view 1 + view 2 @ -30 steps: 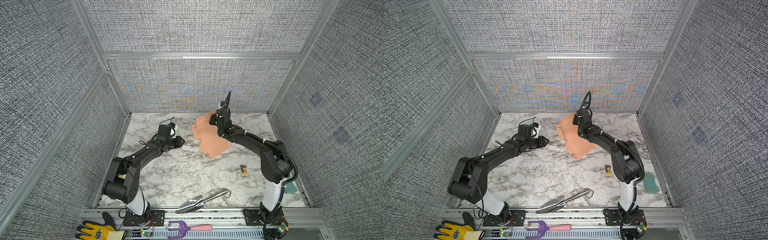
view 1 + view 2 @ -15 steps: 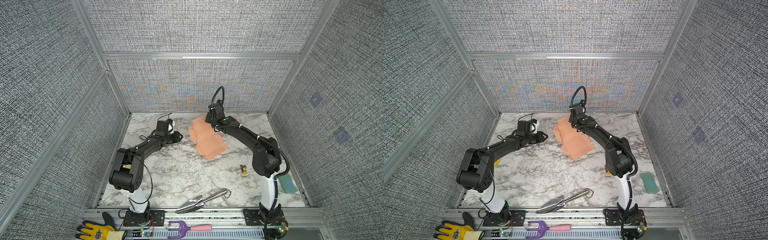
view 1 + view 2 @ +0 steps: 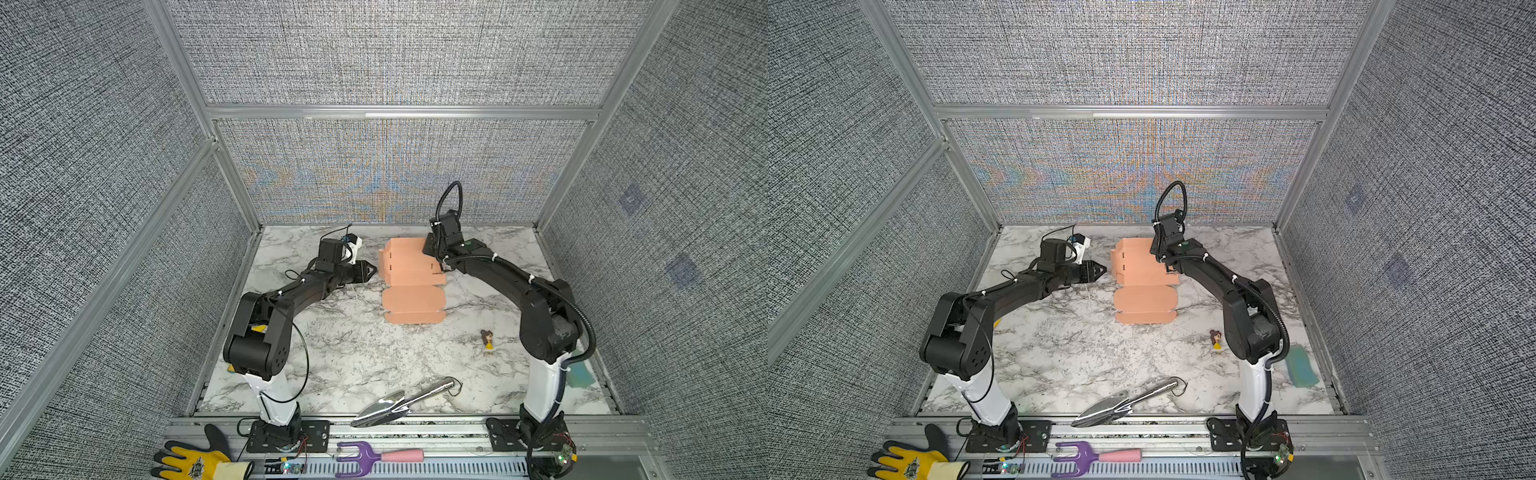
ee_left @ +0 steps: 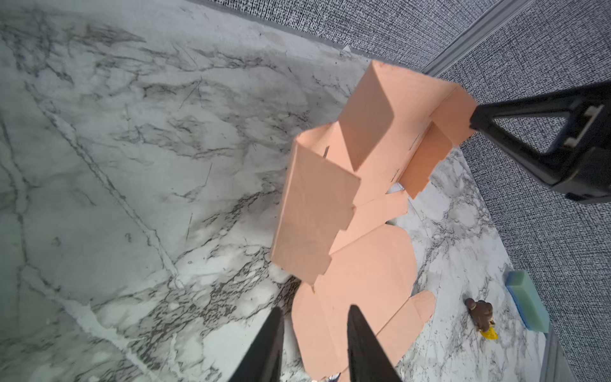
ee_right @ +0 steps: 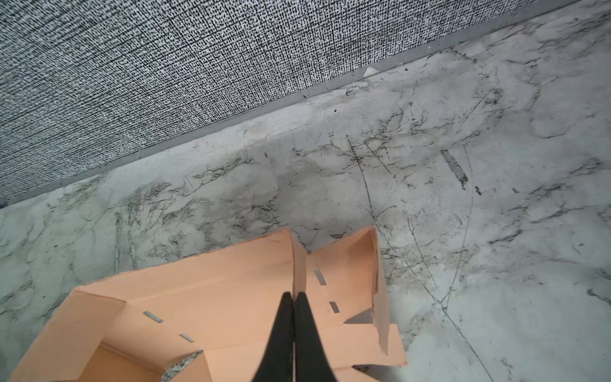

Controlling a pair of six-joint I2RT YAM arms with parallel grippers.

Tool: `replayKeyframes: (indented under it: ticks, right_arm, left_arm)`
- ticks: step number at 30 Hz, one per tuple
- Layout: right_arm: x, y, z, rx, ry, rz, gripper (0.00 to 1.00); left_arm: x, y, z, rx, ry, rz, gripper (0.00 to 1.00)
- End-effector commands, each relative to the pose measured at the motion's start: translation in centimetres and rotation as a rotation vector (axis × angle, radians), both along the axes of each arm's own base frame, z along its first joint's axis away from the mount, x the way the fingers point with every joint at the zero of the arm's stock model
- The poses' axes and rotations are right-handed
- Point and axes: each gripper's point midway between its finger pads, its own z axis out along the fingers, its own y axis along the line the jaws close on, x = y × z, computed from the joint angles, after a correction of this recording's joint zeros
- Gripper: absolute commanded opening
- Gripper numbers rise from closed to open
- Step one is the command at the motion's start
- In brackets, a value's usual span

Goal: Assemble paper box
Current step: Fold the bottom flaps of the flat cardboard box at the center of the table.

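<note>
The pink paper box (image 3: pixel 409 272) lies half folded at the back of the table (image 3: pixel 332 357), with its lid flat toward the front. A little doll (image 3: pixel 487 340), a shiny trowel (image 3: pixel 399 405) and a green sponge (image 3: pixel 1302 368) sit well apart from it. The right claw (image 5: pixel 293 294) is clenched on a thin standing flap. The left claw (image 4: pixel 312 309) is released and empty, just beside the box. A second ago the box sat crooked; now it lies straight, and the left claw is closer.
</note>
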Motion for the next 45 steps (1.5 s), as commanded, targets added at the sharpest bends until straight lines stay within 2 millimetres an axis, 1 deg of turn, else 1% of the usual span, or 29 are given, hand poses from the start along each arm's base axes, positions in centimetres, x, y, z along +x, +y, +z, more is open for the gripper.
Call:
replayKeyframes:
  ticks: [1,7,11,15,18,20,24,30,34,39,41,45]
  right_arm:
    - [-0.5,0.1,0.0,0.041,0.005,-0.013,0.0]
    - [-2.5,-1.0,-0.2,0.102,0.0,-0.076,0.0]
    - [-3.8,-1.5,-0.1,0.097,-0.015,-0.102,0.0]
    - [-4.8,-1.2,-0.5,0.099,-0.007,-0.089,0.0]
    - [-5.1,-1.0,-0.3,0.102,-0.016,-0.079,0.0]
    - [-5.2,-0.9,0.0,0.103,-0.021,-0.071,0.0]
    - [-5.2,-0.6,0.4,0.102,-0.031,-0.054,0.0]
    - [-5.1,-0.5,0.5,0.092,-0.039,-0.038,0.0]
    - [-5.1,-0.4,0.6,0.093,-0.046,-0.028,0.0]
    - [-5.2,-0.2,0.8,0.094,-0.054,-0.01,0.0]
    - [-5.3,-0.1,0.8,0.095,-0.057,-0.003,0.0]
    - [-5.7,0.0,0.8,0.094,-0.08,0.014,0.0]
  left_arm:
    - [0.7,-0.5,0.8,0.001,-0.039,-0.033,0.35]
    - [1.1,-0.6,0.3,0.006,-0.02,-0.025,0.35]
    - [1.0,-0.9,-0.3,0.024,-0.013,-0.029,0.35]
    - [0.8,-1.6,-0.7,0.057,-0.023,-0.062,0.35]
    - [0.7,-2.2,-1.0,0.084,-0.043,-0.091,0.35]
    - [0.9,-2.2,-1.6,0.112,-0.04,-0.096,0.35]
    - [1.3,-1.7,-2.2,0.161,-0.041,-0.078,0.35]
    - [0.7,-0.8,-1.6,0.174,-0.058,-0.055,0.35]
    - [0.9,1.2,-2.7,0.186,-0.025,0.002,0.35]
    - [1.7,4.0,-3.6,0.138,0.011,0.088,0.34]
    - [2.2,4.0,-4.0,0.144,0.021,0.084,0.34]
    - [3.3,3.5,-4.5,0.137,0.035,0.067,0.34]
